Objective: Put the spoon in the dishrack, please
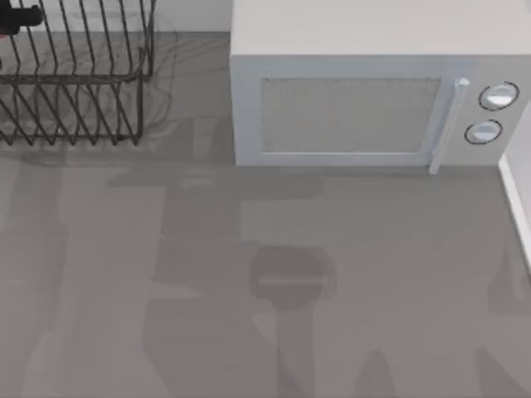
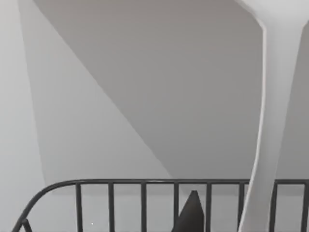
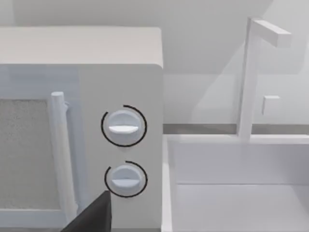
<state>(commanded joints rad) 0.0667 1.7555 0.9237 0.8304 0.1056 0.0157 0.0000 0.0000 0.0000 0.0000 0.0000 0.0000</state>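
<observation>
The black wire dishrack stands at the table's far left corner. My left gripper hovers over the rack's back left part, with a red-pink bit showing just under it. In the left wrist view the white spoon hangs close by, its slim stem running down past the rack's rim beside a dark fingertip. The gripper looks shut on the spoon, though the grip point itself is hidden. My right gripper is parked, facing the microwave's knobs.
A white microwave with its door shut stands to the right of the rack, its two knobs at its right side. A white sink with a faucet lies beyond the microwave at the table's right edge.
</observation>
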